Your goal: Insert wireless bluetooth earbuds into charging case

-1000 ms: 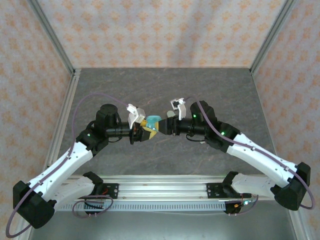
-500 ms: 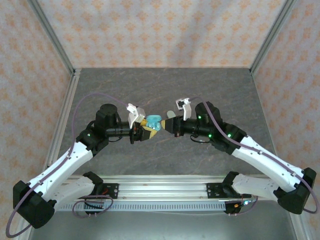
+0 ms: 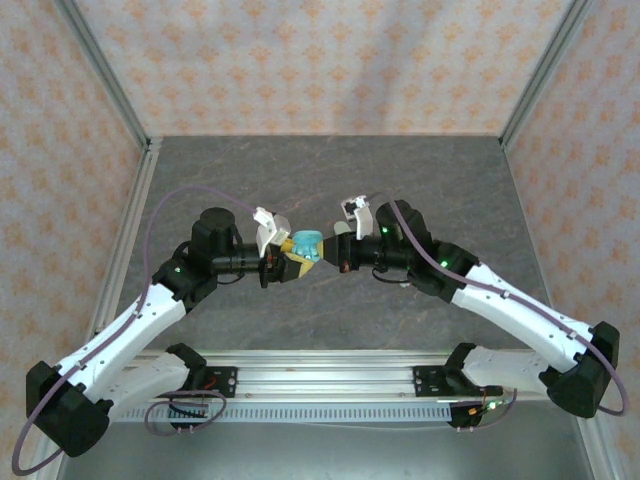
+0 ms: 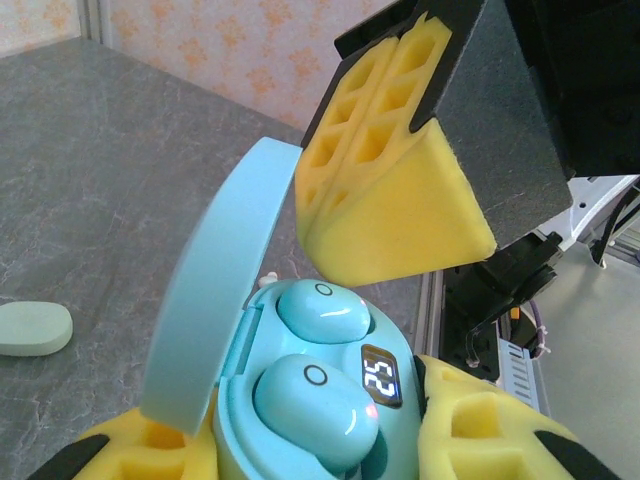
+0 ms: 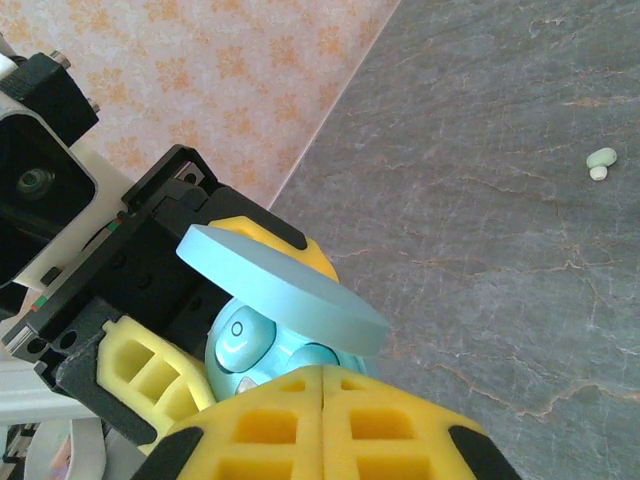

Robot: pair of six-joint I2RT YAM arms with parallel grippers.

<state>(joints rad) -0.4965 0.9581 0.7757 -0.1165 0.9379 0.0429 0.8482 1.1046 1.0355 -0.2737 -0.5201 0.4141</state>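
Charging case [image 4: 385, 375] sat clamped in the left gripper [image 4: 310, 445], lid [image 4: 215, 290] up, both earbuds [image 4: 315, 410] nested inside. The right gripper [image 5: 322, 420], pads pressed together just above the case, likely needed a gentle, square push — not a jab.

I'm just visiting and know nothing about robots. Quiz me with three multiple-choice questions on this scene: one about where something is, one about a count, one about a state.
1. Where is the blue charging case?
A) flat on the table
B) gripped in the left end effector
C) hanging from a cable

2. How many earbuds sit in it?
A) none
B) one
C) two

3. How is its lid?
A) shut
B) open
C) broken off

Answers:
1 B, it sits clamped there, raised in mid-air.
2 C, two blue buds fill both sockets.
3 B, the lid stands raised beside the buds.
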